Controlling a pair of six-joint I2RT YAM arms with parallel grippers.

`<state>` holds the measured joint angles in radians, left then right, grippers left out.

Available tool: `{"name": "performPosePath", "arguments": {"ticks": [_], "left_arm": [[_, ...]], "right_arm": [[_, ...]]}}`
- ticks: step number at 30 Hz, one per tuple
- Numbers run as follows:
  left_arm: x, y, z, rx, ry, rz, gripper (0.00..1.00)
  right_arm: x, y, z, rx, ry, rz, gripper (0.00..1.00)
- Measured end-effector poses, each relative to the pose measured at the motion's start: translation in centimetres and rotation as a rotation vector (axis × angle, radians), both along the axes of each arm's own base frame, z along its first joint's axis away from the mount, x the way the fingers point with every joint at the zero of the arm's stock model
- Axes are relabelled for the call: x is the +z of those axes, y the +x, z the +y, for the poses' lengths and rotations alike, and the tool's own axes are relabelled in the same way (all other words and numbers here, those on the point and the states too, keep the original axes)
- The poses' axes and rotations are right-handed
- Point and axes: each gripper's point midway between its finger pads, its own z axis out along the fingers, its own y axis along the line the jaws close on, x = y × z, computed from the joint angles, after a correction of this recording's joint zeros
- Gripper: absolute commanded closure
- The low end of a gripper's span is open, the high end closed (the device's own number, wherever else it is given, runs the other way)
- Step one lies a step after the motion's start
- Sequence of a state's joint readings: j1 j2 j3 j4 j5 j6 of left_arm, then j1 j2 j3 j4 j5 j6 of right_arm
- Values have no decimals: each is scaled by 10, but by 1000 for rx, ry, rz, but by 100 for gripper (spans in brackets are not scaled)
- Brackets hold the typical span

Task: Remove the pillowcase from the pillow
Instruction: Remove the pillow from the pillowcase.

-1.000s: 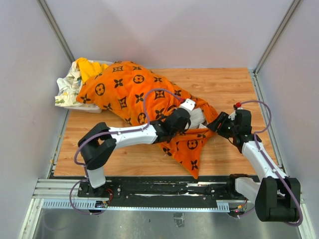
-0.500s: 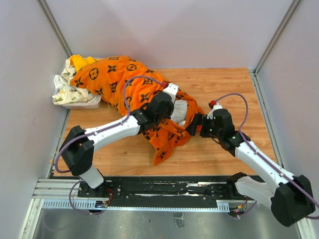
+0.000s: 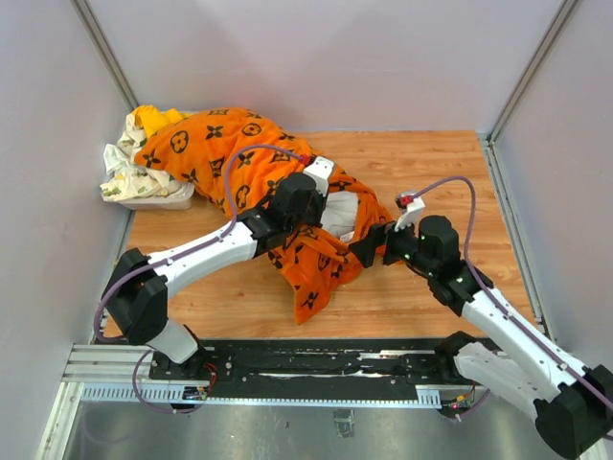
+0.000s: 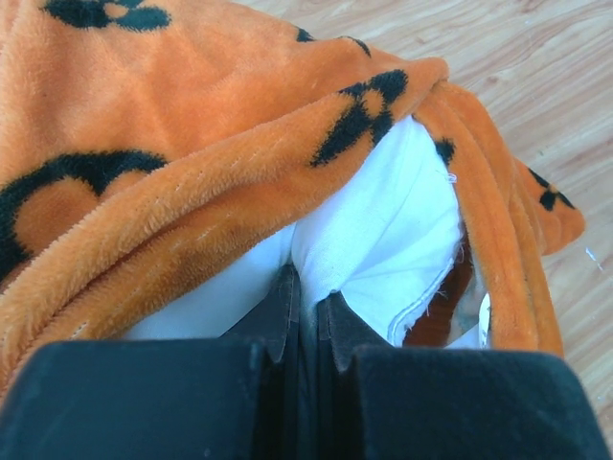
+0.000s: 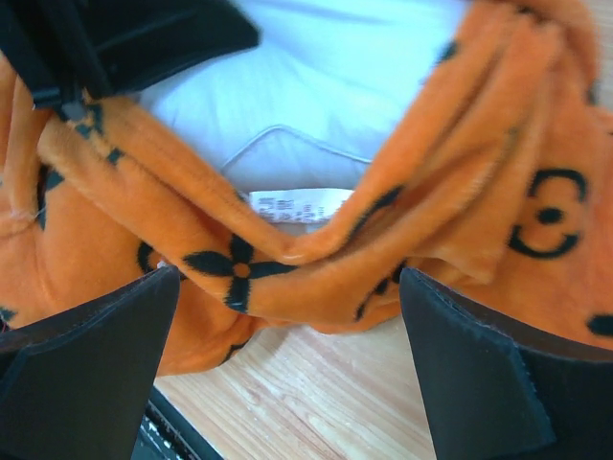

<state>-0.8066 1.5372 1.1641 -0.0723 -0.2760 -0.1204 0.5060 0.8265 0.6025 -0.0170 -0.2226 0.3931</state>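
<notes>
My left gripper (image 4: 308, 297) is pinched tight on a corner of the white pillow (image 4: 393, 230). That corner pokes out of the open mouth of the orange pillowcase (image 3: 215, 158). My right gripper (image 5: 287, 331) has its two fingers spread wide apart and holds nothing.

The rolled orange edge of the mouth lies right in front of the right gripper. It runs from side to side across the gap between the fingers. A small white label (image 5: 287, 204) sits just behind that edge.

The whole bundle lies long-ways on the wooden table (image 3: 441, 163). It slants from the far left corner down to the middle. Its closed end rests on a heap of other cloths (image 3: 124, 172). The open mouth is at the middle end and faces my right arm.

So the right gripper is the free one nearest the orange edge, while the left one is busy with the pillow. Most of the pillow is inside the case.

I think the right gripper needs to go forward a little and bite only the orange edge, not the white behind it. Then the pillow can slide out through the mouth, along the long line of the bundle.
</notes>
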Motion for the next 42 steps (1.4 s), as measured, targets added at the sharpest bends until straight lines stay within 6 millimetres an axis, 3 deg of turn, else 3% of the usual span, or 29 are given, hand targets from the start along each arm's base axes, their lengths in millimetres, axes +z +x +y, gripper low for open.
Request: {"name": "performPosePath", "arguments": {"ticks": [4, 8, 10, 13, 14, 15, 19, 24, 27, 33, 39, 40, 42], "left_arm": [[3, -3, -2, -20, -25, 12, 100], [6, -5, -3, -33, -41, 19, 100], [9, -7, -3, -36, -47, 19, 100], [13, -8, -1, -37, -50, 17, 100], [14, -9, 0, -37, -51, 16, 100], [15, -10, 2, -37, -50, 17, 100], [14, -13, 5, -33, -34, 25, 100], [15, -12, 14, -8, 17, 29, 100], [24, -8, 20, 13, 50, 14, 100], [31, 6, 29, 74, 144, 10, 100], [28, 13, 40, 117, 209, 41, 100], [30, 14, 41, 122, 210, 44, 100], [34, 17, 43, 132, 202, 42, 100]], "right_arm": [[-12, -10, 32, 125, -49, 7, 1], [-12, -12, 65, 192, -92, 3, 19], [-14, -8, 78, 197, -93, 5, 41], [-31, -4, 88, 197, -102, 45, 89], [-38, -3, 91, 195, -104, 65, 97], [-46, -2, 95, 189, -101, 91, 99], [-63, -12, 105, 210, -107, 120, 99], [-76, -47, 123, 291, -137, 114, 99], [-81, -72, 140, 377, -162, 88, 92], [-104, -99, 168, 515, -280, 33, 81], [-121, -130, 176, 621, -365, -43, 69], [-123, -131, 174, 625, -365, -53, 58], [-122, -132, 165, 616, -356, -76, 23]]}}
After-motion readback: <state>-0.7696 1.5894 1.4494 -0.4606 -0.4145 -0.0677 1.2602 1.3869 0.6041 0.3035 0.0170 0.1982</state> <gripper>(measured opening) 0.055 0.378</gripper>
